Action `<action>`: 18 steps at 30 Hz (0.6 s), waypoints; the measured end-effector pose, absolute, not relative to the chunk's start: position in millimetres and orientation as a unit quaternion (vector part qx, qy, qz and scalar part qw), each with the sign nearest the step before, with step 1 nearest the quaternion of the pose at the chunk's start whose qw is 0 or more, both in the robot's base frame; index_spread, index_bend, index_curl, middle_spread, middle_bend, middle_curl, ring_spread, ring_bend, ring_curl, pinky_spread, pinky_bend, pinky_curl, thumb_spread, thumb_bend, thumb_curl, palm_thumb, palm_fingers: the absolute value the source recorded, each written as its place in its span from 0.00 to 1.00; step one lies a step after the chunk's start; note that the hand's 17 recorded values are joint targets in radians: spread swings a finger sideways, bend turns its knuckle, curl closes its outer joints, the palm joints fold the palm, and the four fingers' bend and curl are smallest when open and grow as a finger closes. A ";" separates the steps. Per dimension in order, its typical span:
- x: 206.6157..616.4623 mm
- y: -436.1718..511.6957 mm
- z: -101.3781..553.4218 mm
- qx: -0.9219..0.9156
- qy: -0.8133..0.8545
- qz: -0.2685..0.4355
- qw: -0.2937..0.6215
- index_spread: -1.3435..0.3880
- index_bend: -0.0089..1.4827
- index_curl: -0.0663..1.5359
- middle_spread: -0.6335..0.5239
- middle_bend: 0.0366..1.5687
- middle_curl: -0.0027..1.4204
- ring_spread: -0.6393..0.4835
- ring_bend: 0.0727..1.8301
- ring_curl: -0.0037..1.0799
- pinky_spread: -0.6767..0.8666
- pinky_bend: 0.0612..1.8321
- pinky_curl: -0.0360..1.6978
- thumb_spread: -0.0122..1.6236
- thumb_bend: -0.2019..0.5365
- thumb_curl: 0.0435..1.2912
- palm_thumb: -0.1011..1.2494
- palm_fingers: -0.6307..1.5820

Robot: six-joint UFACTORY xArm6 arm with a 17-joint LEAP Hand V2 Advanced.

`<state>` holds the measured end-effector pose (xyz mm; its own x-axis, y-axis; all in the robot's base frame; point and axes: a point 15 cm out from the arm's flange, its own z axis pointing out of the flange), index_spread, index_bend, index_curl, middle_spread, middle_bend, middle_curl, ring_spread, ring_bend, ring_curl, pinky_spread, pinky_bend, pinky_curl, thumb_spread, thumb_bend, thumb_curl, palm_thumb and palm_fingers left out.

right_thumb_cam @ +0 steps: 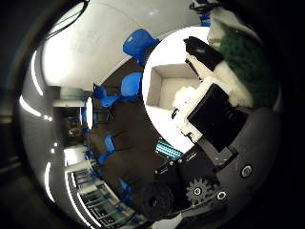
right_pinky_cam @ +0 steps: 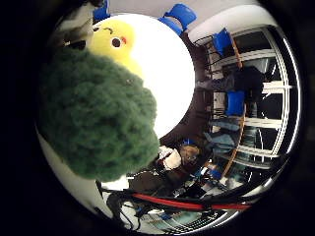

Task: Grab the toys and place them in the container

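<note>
Blue chairs point(right_thumb_cam: 131, 88) stand on the dark floor point(right_thumb_cam: 128, 138) beside the round white table point(right_pinky_cam: 170, 73), and another blue chair point(right_pinky_cam: 235, 103) sits near the tall windows point(right_pinky_cam: 273, 118). Light strips point(right_thumb_cam: 28, 107) run along the ceiling.

Hand point(right_thumb_cam: 209, 114) w/ black and white blocks, dark gear

The fuzzy toy point(right_pinky_cam: 96, 118) sits close against the palm, held up above the round table point(right_pinky_cam: 170, 73). The duck toy point(right_pinky_cam: 115, 42) is held up against it. The container point(right_thumb_cam: 164, 88) stands on that table.
</note>
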<state>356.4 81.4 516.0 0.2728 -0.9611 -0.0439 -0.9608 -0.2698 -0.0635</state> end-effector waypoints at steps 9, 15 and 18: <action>397.7 132.3 471.0 -0.805 0.593 0.014 0.022 0.61 0.67 0.67 0.36 0.78 0.71 0.33 0.70 0.84 0.29 0.65 0.70 0.71 0.26 0.44 0.84 0.74; 418.7 151.8 444.0 -0.808 0.588 0.023 0.015 0.61 0.64 0.67 0.35 0.74 0.71 0.33 0.69 0.82 0.28 0.63 0.67 0.75 0.24 0.40 0.76 0.75; 434.6 158.4 445.4 -0.808 0.588 0.008 0.040 0.60 0.50 0.63 0.35 0.68 0.65 0.33 0.66 0.73 0.22 0.56 0.58 0.76 0.23 0.36 0.68 0.76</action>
